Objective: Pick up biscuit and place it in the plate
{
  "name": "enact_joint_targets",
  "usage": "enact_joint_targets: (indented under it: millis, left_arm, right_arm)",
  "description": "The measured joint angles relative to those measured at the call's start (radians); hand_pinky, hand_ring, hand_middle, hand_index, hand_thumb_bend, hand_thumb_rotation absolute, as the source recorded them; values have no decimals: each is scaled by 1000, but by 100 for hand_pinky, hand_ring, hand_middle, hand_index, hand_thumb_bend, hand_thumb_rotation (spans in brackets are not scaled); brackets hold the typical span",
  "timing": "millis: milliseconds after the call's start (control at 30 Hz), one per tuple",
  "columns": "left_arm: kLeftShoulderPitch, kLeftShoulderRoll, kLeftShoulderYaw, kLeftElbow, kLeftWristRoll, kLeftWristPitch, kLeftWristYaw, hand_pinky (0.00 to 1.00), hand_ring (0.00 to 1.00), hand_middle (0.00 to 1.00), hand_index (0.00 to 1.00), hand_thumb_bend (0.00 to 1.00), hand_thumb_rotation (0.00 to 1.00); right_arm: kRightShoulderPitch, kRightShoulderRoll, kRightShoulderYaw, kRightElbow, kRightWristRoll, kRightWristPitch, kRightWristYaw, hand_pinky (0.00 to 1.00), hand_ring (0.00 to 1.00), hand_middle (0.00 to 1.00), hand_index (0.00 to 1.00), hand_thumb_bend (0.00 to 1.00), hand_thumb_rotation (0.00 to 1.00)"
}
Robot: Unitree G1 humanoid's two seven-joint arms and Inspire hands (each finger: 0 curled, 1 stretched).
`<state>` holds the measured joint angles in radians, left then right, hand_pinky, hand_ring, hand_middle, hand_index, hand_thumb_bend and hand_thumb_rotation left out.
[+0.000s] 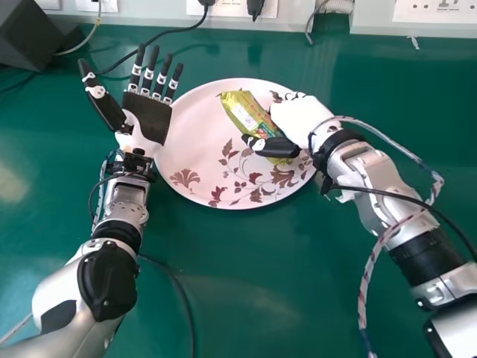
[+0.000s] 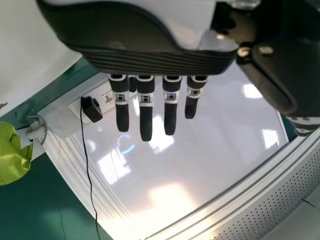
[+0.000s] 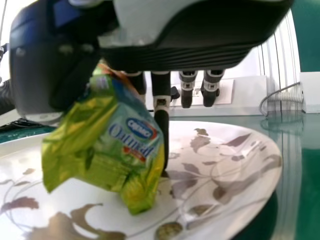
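My right hand (image 1: pixel 297 119) is over the right part of the flowered white plate (image 1: pixel 201 160), its thumb and fingers pinching the yellow-green biscuit packet (image 1: pixel 250 118). In the right wrist view the hand (image 3: pixel 161 102) holds the packet (image 3: pixel 117 145) between thumb and fingers, tilted, low over the plate (image 3: pixel 225 150); whether it touches the plate I cannot tell. Left of the plate, my left hand (image 1: pixel 149 118) is raised above the table with straight fingers, holding nothing. The left wrist view has its straight fingers (image 2: pixel 146 115) and, at the edge, part of the packet (image 2: pixel 12 155).
A green table (image 1: pixel 246 283) carries everything. Black cables (image 1: pixel 175 280) run beside the left forearm and behind the plate. A dark box (image 1: pixel 33 33) stands at the back left, and white socket panels (image 1: pixel 235 7) line the rear edge.
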<state>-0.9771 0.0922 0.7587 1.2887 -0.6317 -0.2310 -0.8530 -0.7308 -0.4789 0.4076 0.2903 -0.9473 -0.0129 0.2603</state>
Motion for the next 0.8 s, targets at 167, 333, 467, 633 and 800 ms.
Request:
enact_joint_targets:
  millis: [167, 333, 467, 633, 800]
  left_arm:
    - [0, 0, 0, 0, 0, -2, -3, 82, 80, 88, 98, 100, 52]
    - [0, -1, 0, 0, 0, -1, -3, 77, 75, 85, 95, 100, 51]
    - [0, -1, 0, 0, 0, -1, -3, 78, 78, 84, 96, 100, 51]
    - [1, -2, 0, 0, -2, 0, -3, 84, 84, 89, 98, 100, 53]
    - [1, -3, 0, 1, -2, 0, -2, 88, 84, 89, 96, 100, 54]
  right_arm:
    - [-14, 0, 10, 19, 7, -1, 1, 100, 100, 41, 49, 50, 0]
    - [-35, -1, 34, 49, -5, -7, -15, 100, 100, 41, 50, 50, 0]
    - [-41, -2, 43, 77, -4, -27, -41, 100, 100, 41, 50, 50, 0]
    - [-74, 1, 63, 109, -3, -18, -13, 100, 100, 41, 49, 50, 0]
    - [-88, 6, 74, 137, 13, -17, -7, 100, 100, 42, 50, 50, 0]
